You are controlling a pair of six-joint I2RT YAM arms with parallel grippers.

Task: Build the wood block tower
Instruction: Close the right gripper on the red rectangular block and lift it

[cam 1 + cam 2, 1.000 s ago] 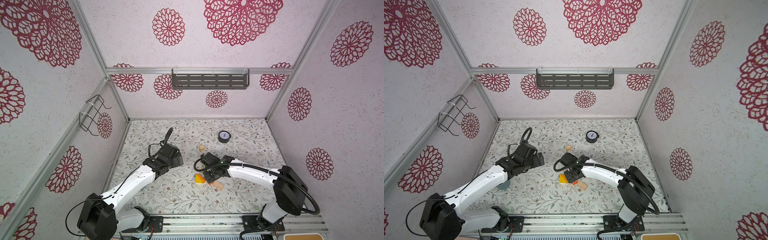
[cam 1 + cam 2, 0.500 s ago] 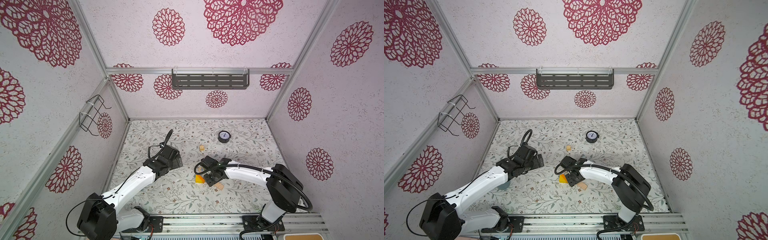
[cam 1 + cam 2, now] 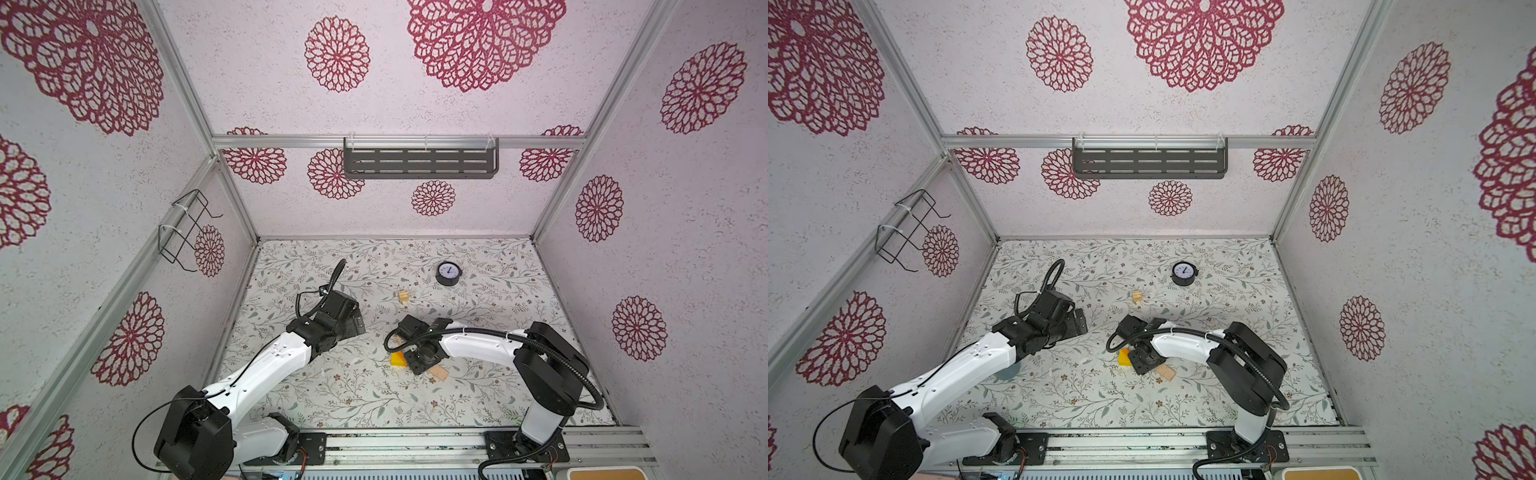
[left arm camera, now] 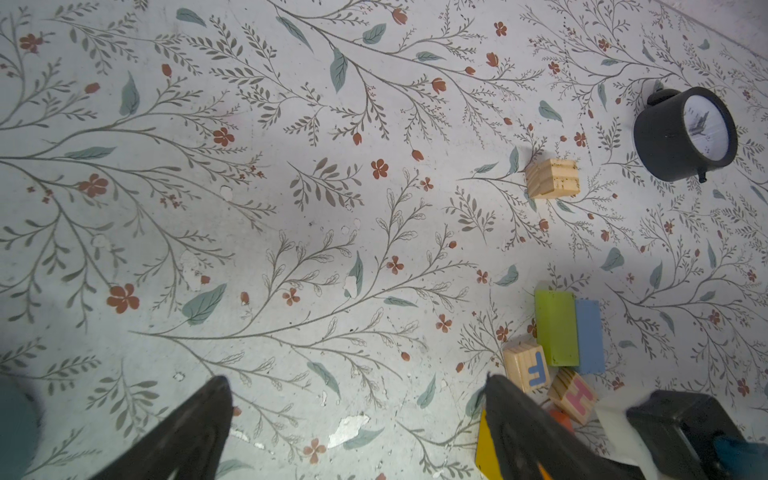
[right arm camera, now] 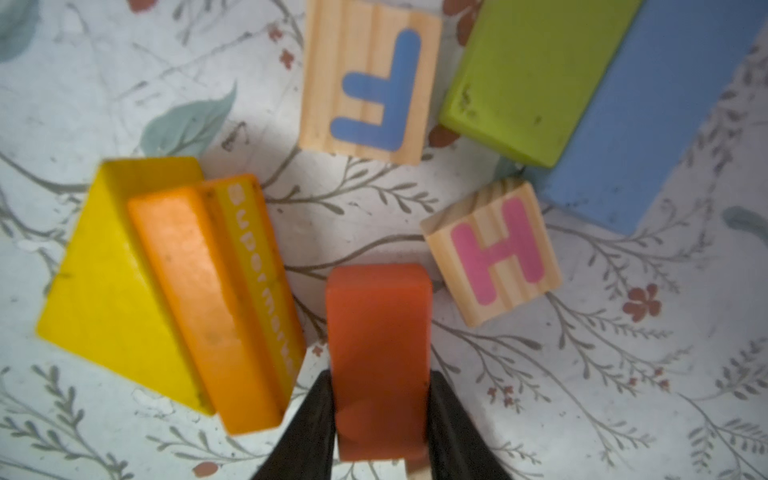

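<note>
Near mid-mat (image 3: 374, 399), right of centre: loose pile of blocks, no tower standing yet.

Right gripper (image 5: 380, 384) is closing on the red brick (image 5: 376, 316), jaws alongside its two long sides, with the brick pointing out ahead of them. The grip spans the narrow width, which looks a sound choice: the broad faces stay free for seating. Cannot tell whether the brick is lifted clear or resting. A tan brick (image 3: 438, 372) pokes out from beneath the gripper in both top views.

Neighbours, right wrist view:
- Orange wedge (image 5: 199, 299) lies against yellow wedge (image 5: 104, 291), just beside the red brick.
- H cube (image 5: 492, 253) sits just beside it on the other flank.
- F cube (image 5: 365, 83) lies beyond.
- Green brick (image 5: 528, 75) touches blue brick (image 5: 665, 104) along their long sides.

Quarters are tight, so a straight lift seems safest. A sideways drag would likely nudge the H cube or the wedges.

Left gripper (image 4: 357, 382) hangs over bare mat near the pile, jaws spread wide, holding nothing. It is probably parked to stay clear of the right arm.

Lone cube (image 3: 403, 296) sits apart, between pile and clock (image 3: 448, 273).
</note>
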